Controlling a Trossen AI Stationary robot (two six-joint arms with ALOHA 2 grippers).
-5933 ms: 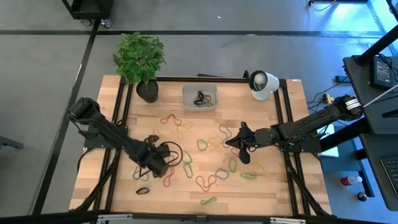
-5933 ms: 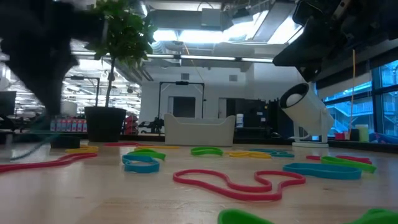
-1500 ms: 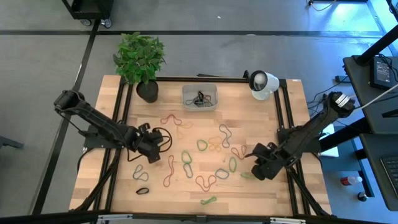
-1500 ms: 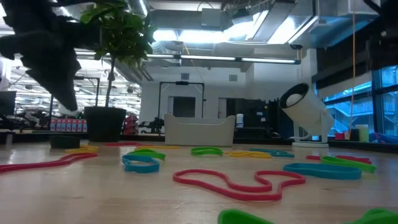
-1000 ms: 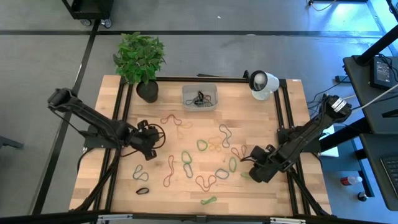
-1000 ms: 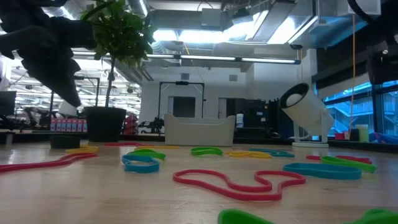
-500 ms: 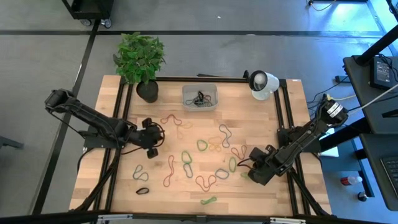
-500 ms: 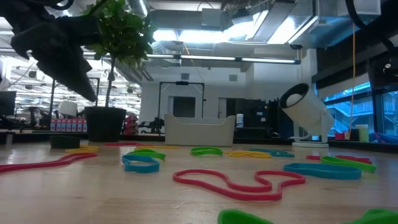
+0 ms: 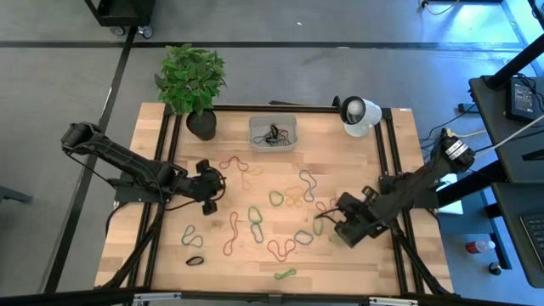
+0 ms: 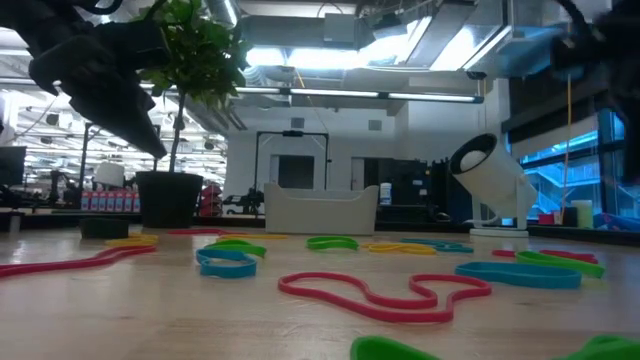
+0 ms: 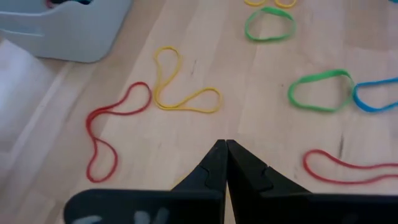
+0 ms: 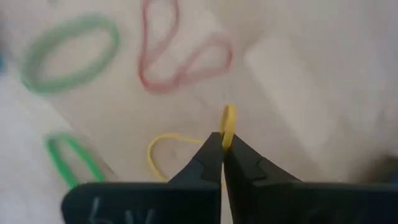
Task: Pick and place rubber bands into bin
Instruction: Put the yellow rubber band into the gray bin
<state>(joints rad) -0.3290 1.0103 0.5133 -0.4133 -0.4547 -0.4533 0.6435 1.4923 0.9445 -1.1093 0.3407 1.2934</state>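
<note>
Over on the left of the counter (image 9: pixel 374 161), left gripper (image 9: pixel 212 185) hanging well above the wood with jaws clenched on nothing, nose pointed at a red band (image 11: pixel 115 134) and a yellow band (image 11: pixel 180 84) lying flat just ahead. Further along, loads of rubber bands (image 9: pixel 280 223) scattered loose across the middle: reds, greens, yellows, a black one near the front edge. Up at the back, between the plant pot (image 9: pixel 201 124) and the white camera (image 9: pixel 360 113), the bin (image 9: pixel 273 133) with a few dark bands already inside. Way over right, right gripper (image 9: pixel 350 209) low among the bands, jaws pinched tight on a yellow loop (image 12: pixel 228 124), rest of that loop trailing off beside the tips.
</note>
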